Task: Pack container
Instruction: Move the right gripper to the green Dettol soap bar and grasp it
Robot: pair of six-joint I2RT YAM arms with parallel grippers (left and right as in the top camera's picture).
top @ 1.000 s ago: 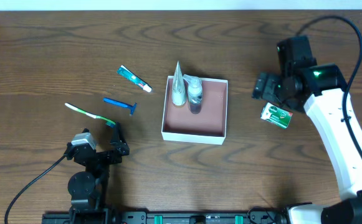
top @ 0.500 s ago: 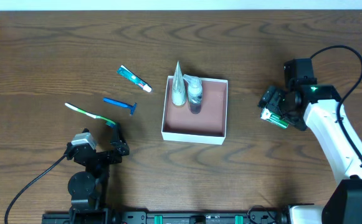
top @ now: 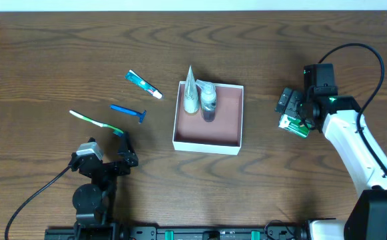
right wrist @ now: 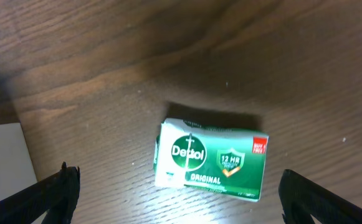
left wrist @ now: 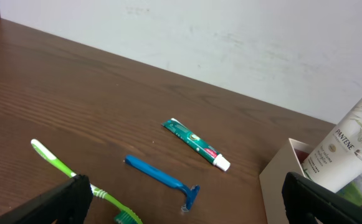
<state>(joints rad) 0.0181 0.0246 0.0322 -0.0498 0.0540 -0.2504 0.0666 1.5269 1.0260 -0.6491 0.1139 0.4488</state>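
Observation:
The container [top: 225, 139] is a square white-walled box with a reddish-brown inside at the table's middle; its corner shows in the left wrist view [left wrist: 274, 180]. A white tube [top: 190, 90] and a small bottle [top: 208, 101] stand in its back left part. My right gripper [top: 292, 115] is open, low over a green Dettol soap box [top: 296, 124], which lies flat between the fingertips in the right wrist view [right wrist: 210, 159]. My left gripper [top: 113, 160] is open and empty at the front left, close to a green toothbrush [top: 96, 122].
A blue razor [top: 128, 112] and a small toothpaste tube [top: 143, 84] lie left of the container, also in the left wrist view as razor [left wrist: 162, 179], toothpaste [left wrist: 196, 144] and toothbrush [left wrist: 75, 180]. The right arm's black cable [top: 353, 50] loops at the back right.
My right gripper has come down and forward from behind the soap box to sit over it. The left arm and the other items have not moved.

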